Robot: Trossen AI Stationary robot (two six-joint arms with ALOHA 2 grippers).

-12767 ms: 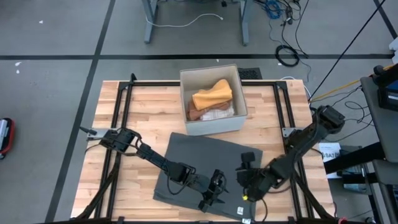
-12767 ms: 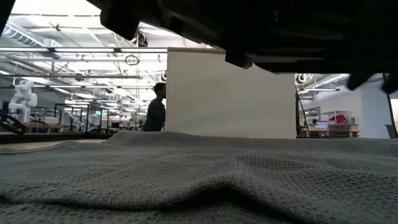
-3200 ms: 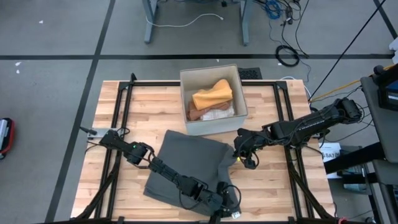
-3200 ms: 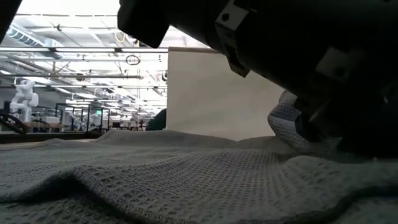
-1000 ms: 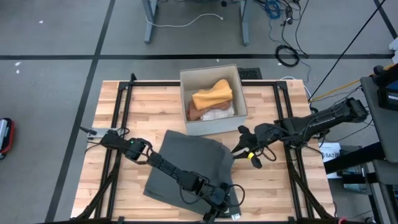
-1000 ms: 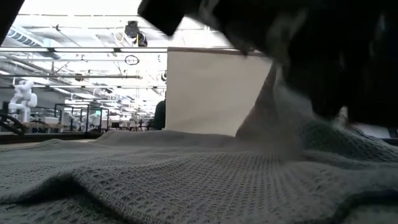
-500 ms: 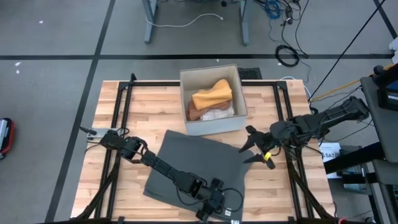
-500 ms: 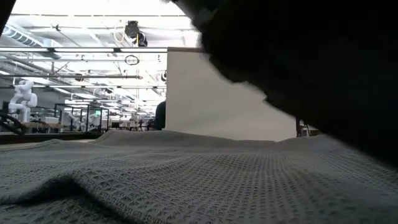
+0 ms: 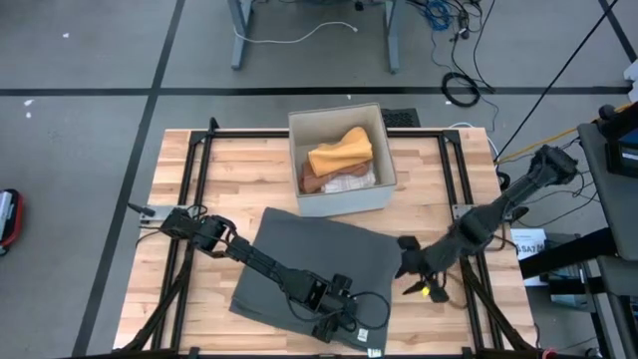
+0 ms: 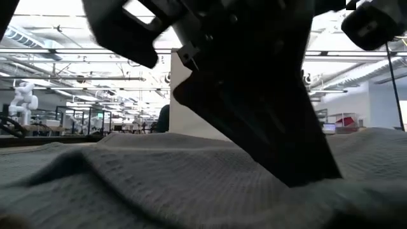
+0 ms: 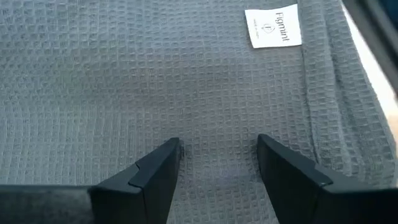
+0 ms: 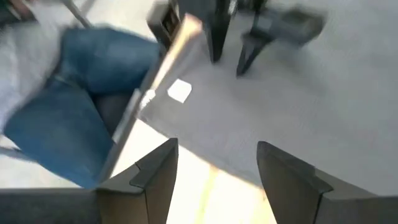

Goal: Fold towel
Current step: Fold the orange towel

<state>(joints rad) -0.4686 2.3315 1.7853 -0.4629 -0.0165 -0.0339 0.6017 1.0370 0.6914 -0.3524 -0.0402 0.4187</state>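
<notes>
Wooden slats make up the desk [image 9: 179, 299], framed by black rails and standing on a grey floor with cables trailing beyond its far edge. Near the front half of the desk lies the grey waffle-weave towel [image 9: 299, 254], spread mostly flat, its far corner reaching just beside the white bin [image 9: 384, 165] that sits at the middle of the far side. That bin holds an orange cloth [image 9: 341, 153] on top of other folded fabrics. Reaching in from the left rail across the towel, the left arm brings the left end effector [image 9: 336, 317] over the towel's near right corner; the left wrist view shows its two dark fingers [image 11: 158, 171] parted with nothing between them, poised just above the weave, with a small white label [image 11: 273, 26] sewn near the hem ahead of them. Off the towel's right edge, above bare wood, the right end effector [image 9: 417, 274] hangs with its fingers spread wide and empty, a yellow mark showing by its tip. Looking past its own fingers [image 12: 155, 174], the right wrist view takes in the towel's corner with the label, the desk's front edge and a person's legs in blue jeans [image 12: 68, 106] seated beyond it. From desk height, the towel's rumpled surface fills the foreground under the dark bulk of an arm
</notes>
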